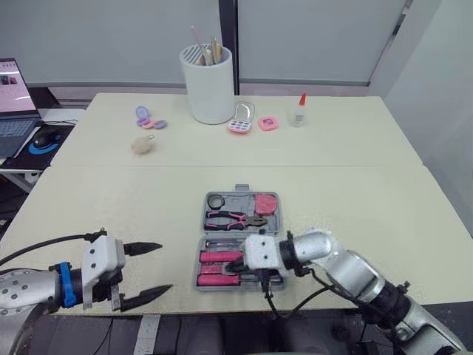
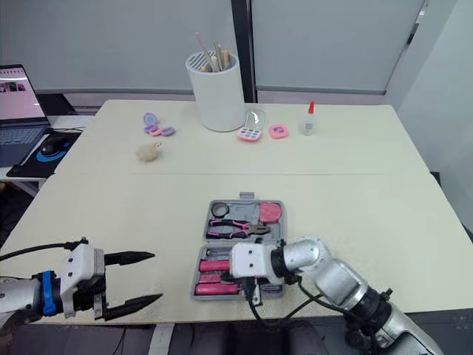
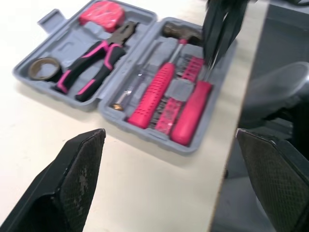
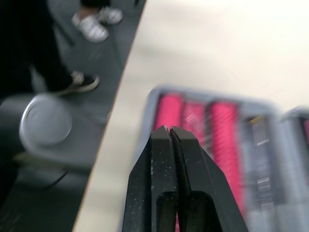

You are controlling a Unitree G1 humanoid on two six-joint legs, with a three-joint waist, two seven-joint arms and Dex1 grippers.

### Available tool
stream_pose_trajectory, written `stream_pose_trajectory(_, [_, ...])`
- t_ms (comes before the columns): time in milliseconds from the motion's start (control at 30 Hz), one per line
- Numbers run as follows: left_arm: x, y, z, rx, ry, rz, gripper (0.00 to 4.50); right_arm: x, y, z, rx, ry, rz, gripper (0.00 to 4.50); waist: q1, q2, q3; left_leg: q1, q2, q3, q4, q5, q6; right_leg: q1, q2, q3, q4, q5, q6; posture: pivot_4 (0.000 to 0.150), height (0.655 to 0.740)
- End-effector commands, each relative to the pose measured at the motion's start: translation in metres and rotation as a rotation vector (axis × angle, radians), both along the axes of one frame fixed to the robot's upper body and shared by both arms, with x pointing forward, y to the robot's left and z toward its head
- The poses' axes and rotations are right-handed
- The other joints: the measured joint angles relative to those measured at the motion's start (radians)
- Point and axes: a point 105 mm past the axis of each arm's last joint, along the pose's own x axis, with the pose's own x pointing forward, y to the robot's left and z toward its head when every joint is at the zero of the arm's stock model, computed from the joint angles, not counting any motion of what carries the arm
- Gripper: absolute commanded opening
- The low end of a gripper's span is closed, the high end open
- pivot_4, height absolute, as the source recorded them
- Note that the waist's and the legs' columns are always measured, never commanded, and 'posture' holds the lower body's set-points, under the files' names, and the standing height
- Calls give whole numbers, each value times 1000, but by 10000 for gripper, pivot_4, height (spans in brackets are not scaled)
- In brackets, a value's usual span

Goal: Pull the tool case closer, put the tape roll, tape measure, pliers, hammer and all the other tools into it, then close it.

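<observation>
The grey tool case (image 1: 238,198) lies open near the table's front edge. Its far half holds the tape roll (image 1: 216,201), the pink-handled pliers (image 1: 233,219) and the pink tape measure (image 1: 266,203). In the near half lie the hammer (image 3: 179,33) and a pink-handled screwdriver (image 1: 220,268). My right gripper (image 4: 169,129) is shut with nothing in it, pointing left and slanting down over the near half of the case; its fingertips (image 3: 212,58) hover just above the pink handles. My left gripper (image 1: 162,268) stands open and empty, left of the case near the front edge.
At the table's far side stand a white holder (image 1: 209,85) with sticks, a glue bottle (image 1: 299,111), pink compacts (image 1: 242,122), purple pieces (image 1: 148,117) and a beige fluffy ball (image 1: 143,144). A laptop (image 1: 15,96) sits on a side desk. A person's shoes (image 4: 91,24) show on the floor.
</observation>
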Motion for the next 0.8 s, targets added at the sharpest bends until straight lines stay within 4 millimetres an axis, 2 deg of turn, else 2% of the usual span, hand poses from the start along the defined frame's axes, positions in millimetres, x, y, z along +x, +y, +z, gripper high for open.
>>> stream_pose_trajectory(33, [19, 7, 1, -55, 4, 113, 45000, 11, -31, 24, 67, -44, -95, 596, 8, 0, 0, 0, 0, 0, 0, 0, 0, 0, 0, -1, 0, 0, 0, 1500, 7376])
stream_pose_trajectory(133, [32, 8, -6, -48, -12, 112, 38612, 31, -72, 8, -70, -44, -262, 0, 10, -1, 0, 0, -1, 1, 0, 0, 0, 0, -1, 0, -1, 0, 0, 1500, 7376])
stream_pose_trajectory(200, [44, 6, -14, -17, -26, 85, 32407, 52, -104, -10, -210, -100, -402, 0, 10, 0, 0, 0, -1, 1, 0, 0, 0, 0, -1, 0, -1, 0, 0, 1500, 7376])
stream_pose_trajectory(233, [50, 4, -17, -12, -27, 76, 29490, 60, -113, -17, -248, -110, -462, 0, 11, -1, 0, 0, -1, 1, 0, 0, 0, 0, -1, 0, -1, 0, 0, 1500, 7376])
stream_pose_trajectory(367, [65, 0, -27, 24, -31, 41, 16526, 74, -122, -30, -298, -123, -526, 0, 0, -1, 0, -1, 0, 3, 0, 0, 0, -2, 1, 2, 0, 0, 0, 1500, 7376])
stream_pose_trajectory(433, [81, -8, -40, 61, -28, 2, 9821, 79, -119, -35, -323, -147, -503, 0, -1, 0, 0, -1, 0, 3, 0, 0, 0, -3, 1, 2, 1, 0, 0, 1500, 7376])
stream_pose_trajectory(533, [93, -15, -50, 84, -29, -38, 447, 85, -115, -41, -351, -169, -480, 0, -2, 0, 0, -2, -1, 4, 1, 0, 0, -5, 1, 3, 4, 0, 0, 1500, 7376])
stream_pose_trajectory(700, [102, -14, -72, 144, -12, -52, 447, 89, -112, -54, -378, -145, -464, 0, -3, -1, 0, -4, -1, 9, 1, 0, 0, -11, 0, 3, 7, 0, 0, 1500, 7376])
stream_pose_trajectory(800, [110, -17, -78, 141, -18, -43, 447, 88, -109, -57, -384, -131, -442, 0, -2, -1, 0, -5, 0, 10, 2, 0, 0, -13, 0, 4, 11, 0, 0, 1500, 7376])
